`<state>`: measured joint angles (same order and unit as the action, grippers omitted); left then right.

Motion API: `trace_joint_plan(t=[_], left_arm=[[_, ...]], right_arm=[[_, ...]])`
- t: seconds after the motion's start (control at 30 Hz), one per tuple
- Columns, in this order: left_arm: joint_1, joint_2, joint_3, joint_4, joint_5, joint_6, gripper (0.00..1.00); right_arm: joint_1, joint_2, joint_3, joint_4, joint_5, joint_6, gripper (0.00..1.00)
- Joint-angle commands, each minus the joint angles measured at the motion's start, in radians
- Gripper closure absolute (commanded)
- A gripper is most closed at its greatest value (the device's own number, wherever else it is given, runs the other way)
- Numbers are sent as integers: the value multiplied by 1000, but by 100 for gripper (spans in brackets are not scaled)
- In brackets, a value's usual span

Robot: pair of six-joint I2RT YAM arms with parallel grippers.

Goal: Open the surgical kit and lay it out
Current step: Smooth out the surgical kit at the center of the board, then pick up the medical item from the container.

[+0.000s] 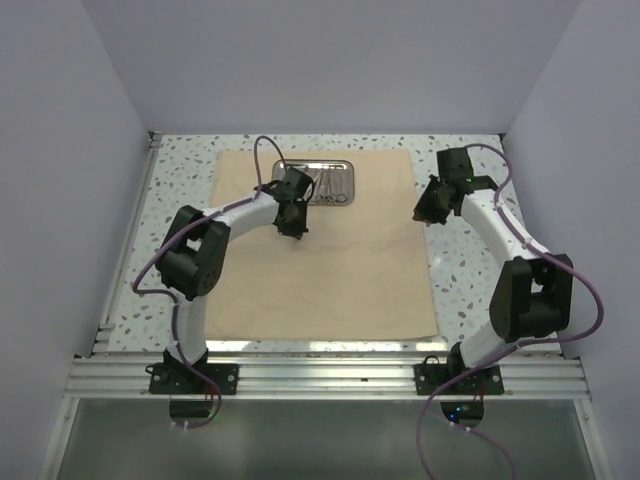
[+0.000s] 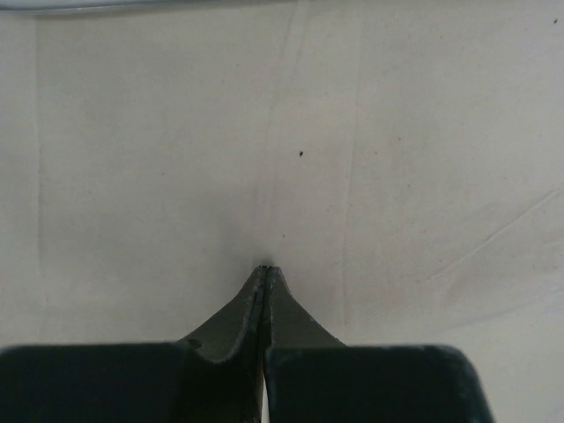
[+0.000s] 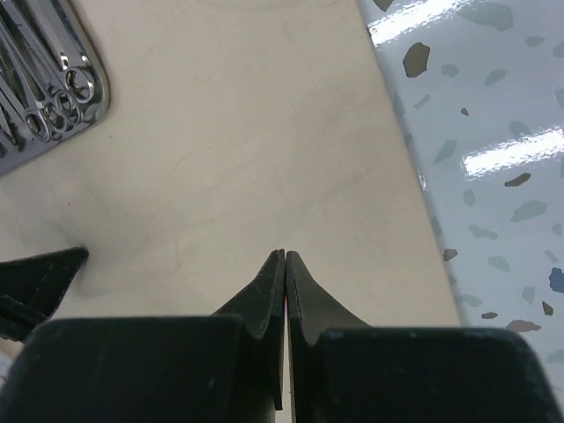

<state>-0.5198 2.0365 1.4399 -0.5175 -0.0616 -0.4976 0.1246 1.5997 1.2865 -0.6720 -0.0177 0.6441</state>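
Evidently the left gripper (image 1: 295, 232), shut empty like the right gripper (image 1: 421, 216), is positioned just nearside of the crosswise-lying tray (image 1: 335, 167).

Left arm (image 1: 245, 212) covers part of the steel tray (image 1: 336, 169); instruments (image 1: 329, 187) indistinct.

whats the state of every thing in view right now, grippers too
large beige cloth wrap: unfolded, lying flat
small shiny rectangular steel tray: on the cloth's far part, loaded
slim silver instruments: lying in the tray
left gripper: shut, empty
right gripper: shut, empty
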Motion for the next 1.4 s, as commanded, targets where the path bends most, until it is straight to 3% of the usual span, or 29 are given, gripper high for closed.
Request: trace_joint_plan(t=[0.0,0.23,0.6,0.7,0.73,0.83,0.9,1.0,1.03,1.07,1.13,1.37], left_arm=[[-20,-74,-84,28,-18,-38,100],[-54,-171,-245,36,-66,-70,100],[-72,-317,-372,8,-86,-104,100],[-74,-349,-404,2,-70,-99,81],[-74,-367,-406,1,-72,-93,60],[-74,-389,-333,-38,-110,-72,35],[-72,-377,-258,-76,-132,-50,30],[-62,-288,-78,-107,-155,-1,28],[-56,-262,9,-108,-152,22,28],[-46,-234,52,-111,-147,33,28],[-14,-138,190,-124,-130,60,29],[90,155,563,-185,-75,91,32]], right_arm=[[1,-50,-38,-11,7,-29,100],[1,-66,-96,5,-10,-29,100],[4,-58,-98,15,-14,-34,100],[3,-55,-98,18,-14,-34,100],[4,-55,-95,23,-16,-34,100],[7,-40,-70,26,-31,-40,100],[17,-24,-49,26,-54,-46,99],[36,-8,16,12,-50,-64,59],[43,-3,51,9,-48,-70,35],[52,2,69,-9,-45,-73,29],[55,19,124,-35,-41,-86,25],[56,-12,166,-135,-2,-118,27]])
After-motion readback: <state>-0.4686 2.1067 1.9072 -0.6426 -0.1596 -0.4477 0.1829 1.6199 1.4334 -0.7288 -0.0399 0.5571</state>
